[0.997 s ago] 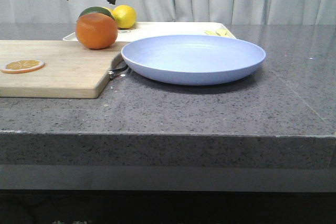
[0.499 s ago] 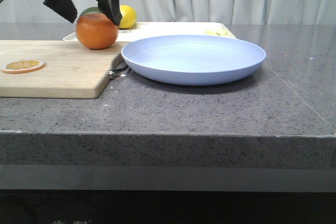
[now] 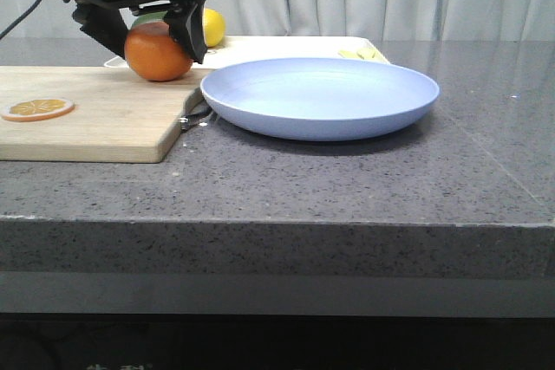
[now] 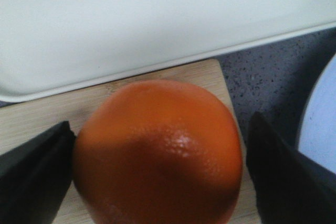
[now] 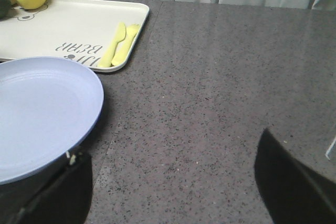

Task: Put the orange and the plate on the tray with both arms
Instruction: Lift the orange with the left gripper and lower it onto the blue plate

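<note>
Now the left gripper [image 3: 149, 32] straddles the orange [image 3: 157, 52], one finger on each side, spread wide. Left wrist view: one finger [image 4: 37, 174] touches or nearly touches the fruit, the other [image 4: 283, 174] stands slightly off it; not clenched on it. The orange sits on the wooden cutting board [image 3: 95, 114], at the board's far corner nearest the tray [image 3: 286, 43].

Right gripper [image 5: 168, 192]: shown in the right wrist view only, fingers wide apart, holding nothing, above bare counter [image 5: 226, 87] just beside the plate [image 5: 42, 111]. That view shows yellow cutlery [image 5: 119, 43] near one corner of the tray and lettering on the tray floor.

Front view shows a dried orange slice [image 3: 36, 109] near the board's left edge and a lemon [image 3: 211, 27] at the tray's far left. The plate lies on the counter, touching or just beside the board's right edge.

Versus 0.5 s ago: left gripper is lower, fingertips now beside the orange's middle rather than its top. Orange and plate unmoved.
</note>
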Action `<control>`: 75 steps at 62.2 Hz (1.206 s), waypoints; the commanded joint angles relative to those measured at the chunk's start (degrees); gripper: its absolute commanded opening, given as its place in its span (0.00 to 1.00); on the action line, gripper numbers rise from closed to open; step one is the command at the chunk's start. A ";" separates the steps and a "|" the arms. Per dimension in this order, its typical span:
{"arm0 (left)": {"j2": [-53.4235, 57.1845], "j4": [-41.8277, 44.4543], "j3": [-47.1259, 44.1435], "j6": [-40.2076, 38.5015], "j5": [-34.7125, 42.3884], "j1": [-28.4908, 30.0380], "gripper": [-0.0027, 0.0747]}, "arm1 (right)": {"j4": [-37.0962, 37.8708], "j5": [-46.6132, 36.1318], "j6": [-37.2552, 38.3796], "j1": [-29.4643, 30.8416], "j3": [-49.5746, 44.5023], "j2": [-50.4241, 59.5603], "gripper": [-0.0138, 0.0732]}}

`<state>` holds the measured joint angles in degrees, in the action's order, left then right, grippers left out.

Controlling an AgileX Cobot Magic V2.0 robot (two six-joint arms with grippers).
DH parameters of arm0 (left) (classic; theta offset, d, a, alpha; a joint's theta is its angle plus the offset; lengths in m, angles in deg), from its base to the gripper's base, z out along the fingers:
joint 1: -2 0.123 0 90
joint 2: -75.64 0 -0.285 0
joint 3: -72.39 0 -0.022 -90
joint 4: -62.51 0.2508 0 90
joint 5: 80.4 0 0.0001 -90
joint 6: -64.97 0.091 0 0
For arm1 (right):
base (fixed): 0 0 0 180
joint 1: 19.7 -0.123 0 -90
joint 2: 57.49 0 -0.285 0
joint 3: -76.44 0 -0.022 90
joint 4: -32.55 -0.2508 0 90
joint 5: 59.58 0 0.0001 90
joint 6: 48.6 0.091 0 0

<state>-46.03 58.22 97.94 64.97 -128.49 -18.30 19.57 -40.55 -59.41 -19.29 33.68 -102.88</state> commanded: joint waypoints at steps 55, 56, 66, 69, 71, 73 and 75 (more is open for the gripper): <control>2.61 -1.88 17.26 3.35 -7.03 -13.81 0.45 | 0.25 -4.33 -0.11 0.10 1.70 -0.34 0.89; 2.46 -1.88 17.26 3.35 -7.03 -14.40 0.45 | 0.25 -4.33 -0.11 0.10 1.70 -0.34 0.89; -1.13 -1.88 17.26 3.35 -6.63 -18.63 0.45 | 0.25 -4.33 -0.11 0.10 1.70 -0.34 0.89; -2.13 -1.88 17.26 3.35 -6.35 -19.13 0.45 | 0.25 -4.33 -0.11 0.10 1.70 -0.34 0.89; -2.78 -1.88 17.26 3.35 -6.27 -19.43 0.45 | 0.25 -4.28 -0.11 0.10 1.70 -0.34 0.89; -3.62 -1.88 17.26 3.35 -6.27 -19.52 0.45 | 0.25 -4.28 -0.11 0.10 1.70 -0.34 0.89; -4.22 -1.88 17.26 3.35 -6.27 -19.55 0.45 | 0.25 -4.28 -0.11 0.10 1.70 -0.34 0.89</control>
<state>-52.23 56.49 113.33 68.35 -138.31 -37.41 19.57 -40.55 -59.41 -19.29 33.68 -102.88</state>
